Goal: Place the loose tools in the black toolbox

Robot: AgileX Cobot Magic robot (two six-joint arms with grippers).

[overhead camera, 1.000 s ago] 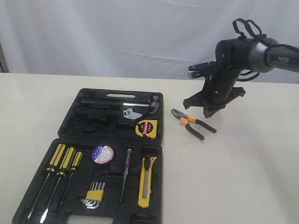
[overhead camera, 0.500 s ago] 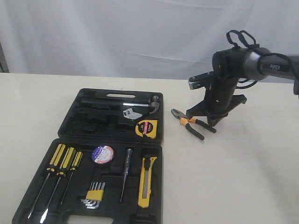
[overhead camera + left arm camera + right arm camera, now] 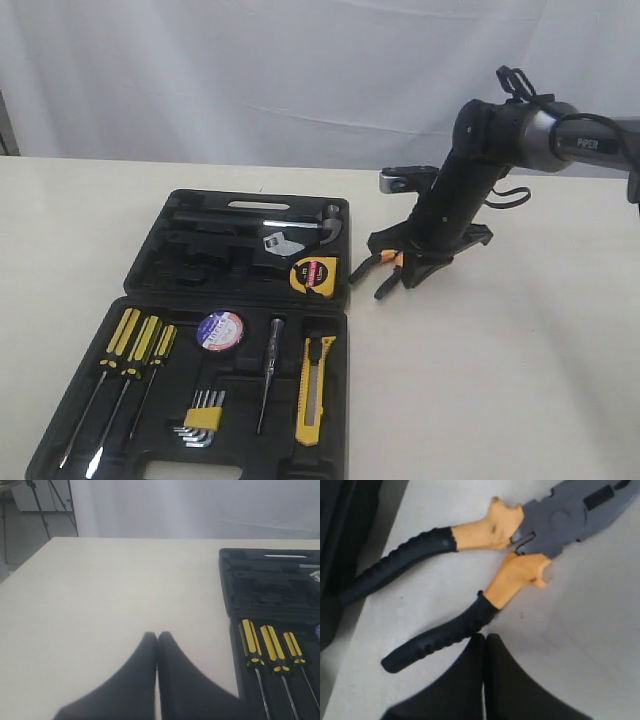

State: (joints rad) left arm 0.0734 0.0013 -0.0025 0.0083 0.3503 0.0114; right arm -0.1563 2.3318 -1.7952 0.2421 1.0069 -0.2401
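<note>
my right gripper [image 3: 484, 639] is clenched on nothing, its tips low over the table [image 3: 520, 380], just beside one black handle of the pliers [image 3: 520, 550]. the pliers lie on the table outside the black toolbox [image 3: 190, 215], close to its edge. my left gripper [image 3: 157, 636] is pressed shut too, empty, over bare table.
</note>
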